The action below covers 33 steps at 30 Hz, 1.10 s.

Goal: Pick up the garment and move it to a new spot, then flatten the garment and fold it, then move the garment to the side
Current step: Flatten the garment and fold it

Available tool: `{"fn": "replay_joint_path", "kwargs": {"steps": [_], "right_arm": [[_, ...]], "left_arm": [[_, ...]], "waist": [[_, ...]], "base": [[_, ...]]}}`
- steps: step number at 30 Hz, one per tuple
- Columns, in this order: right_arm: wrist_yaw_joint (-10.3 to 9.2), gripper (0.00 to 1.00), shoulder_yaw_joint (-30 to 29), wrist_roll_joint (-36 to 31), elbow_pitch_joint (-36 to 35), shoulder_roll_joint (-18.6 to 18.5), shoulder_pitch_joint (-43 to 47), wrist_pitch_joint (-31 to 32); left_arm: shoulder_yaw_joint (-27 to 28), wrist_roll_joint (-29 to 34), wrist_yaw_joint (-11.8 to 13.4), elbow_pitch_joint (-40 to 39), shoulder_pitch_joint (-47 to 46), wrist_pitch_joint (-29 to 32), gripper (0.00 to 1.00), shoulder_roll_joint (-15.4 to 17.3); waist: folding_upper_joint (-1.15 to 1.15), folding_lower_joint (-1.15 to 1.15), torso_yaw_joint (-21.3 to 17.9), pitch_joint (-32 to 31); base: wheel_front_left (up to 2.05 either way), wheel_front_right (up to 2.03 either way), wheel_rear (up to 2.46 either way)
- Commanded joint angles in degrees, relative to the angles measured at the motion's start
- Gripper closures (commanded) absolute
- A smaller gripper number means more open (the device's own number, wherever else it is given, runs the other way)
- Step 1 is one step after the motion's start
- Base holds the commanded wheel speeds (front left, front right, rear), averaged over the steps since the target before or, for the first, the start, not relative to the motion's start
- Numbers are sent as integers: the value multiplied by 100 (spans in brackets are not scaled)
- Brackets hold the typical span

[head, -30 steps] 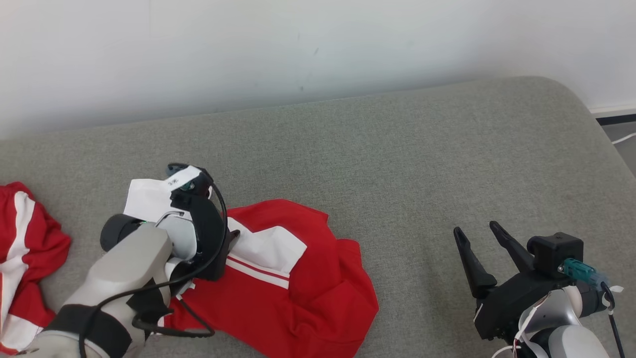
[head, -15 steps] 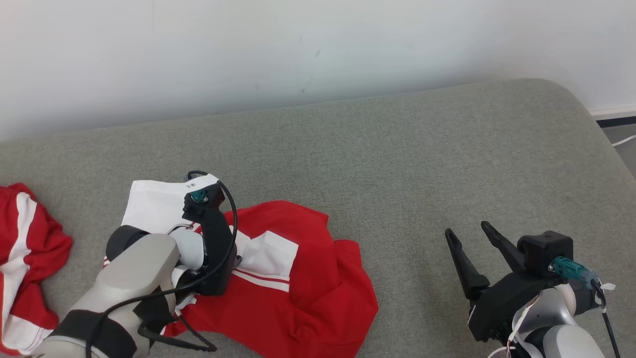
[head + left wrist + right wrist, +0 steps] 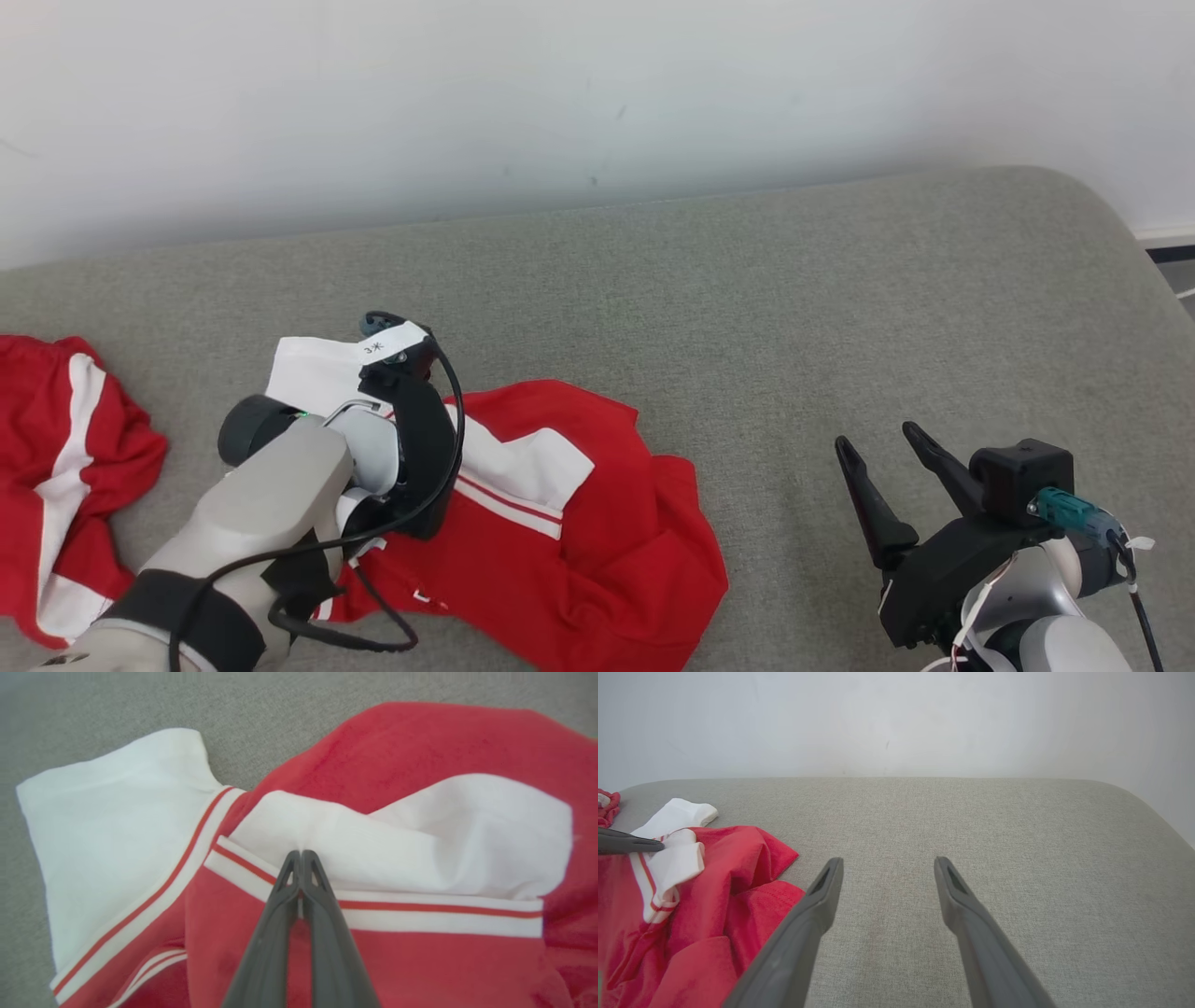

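The garment [image 3: 597,551] is a crumpled red shirt with white sleeves and red-and-white stripes, lying at the front left of the grey cushion [image 3: 747,308]. In the left wrist view my left gripper [image 3: 301,853] is shut, its tips pinching a raised fold of the white sleeve [image 3: 420,835] just above the striped seam. In the head view the left wrist [image 3: 411,439] stands over the shirt's left part and hides the fingers. My right gripper [image 3: 878,437] hovers open at the front right, apart from the shirt, with nothing between its fingers [image 3: 822,896].
A second red-and-white garment [image 3: 65,485] lies bunched at the cushion's far left edge. A white wall [image 3: 597,93] rises behind the cushion. The cushion's rounded right corner [image 3: 1102,215] drops off to the floor. Bare grey fabric spreads between the shirt and the right gripper.
The left gripper's fingers have shut on the white sleeve fold. The head camera has shifted, so the whole scene sits slightly right and lower. The right gripper stays open.
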Motion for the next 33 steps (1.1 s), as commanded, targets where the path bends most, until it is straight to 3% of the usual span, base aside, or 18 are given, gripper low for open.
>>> {"fn": "replay_joint_path", "kwargs": {"steps": [1,8,12,18,24,25,33], "right_arm": [[18,0,-15,38,2,-27,19,-6],[18,0,-144,32,2,-26,129,-72],[18,0,-179,95,32,-26,208,-118],[18,0,-201,144,76,-27,269,-183],[18,0,-236,192,144,-25,322,-253],[18,0,-255,206,159,-28,344,-269],[18,0,-285,237,194,-27,371,-313]], "left_arm": [[28,-43,1,-50,-100,-163,100,-5],[408,-38,36,-136,-412,-1595,100,98],[576,0,249,-279,-326,-2416,100,121],[679,-29,533,-705,84,-3000,100,247],[898,-84,1281,-1759,718,-3459,100,560],[988,-114,1537,-2287,962,-3541,100,701],[1215,-151,2729,-4556,2201,-3644,100,1427]], "waist": [[0,0,65,-44],[0,0,328,-114],[0,0,516,-159],[0,0,757,-224],[0,0,1027,-300],[0,0,1097,-325],[0,0,1278,-349]], "base": [[0,0,0],[0,0,0],[0,0,0],[0,0,0],[0,0,0],[0,0,0],[0,0,0]]}}
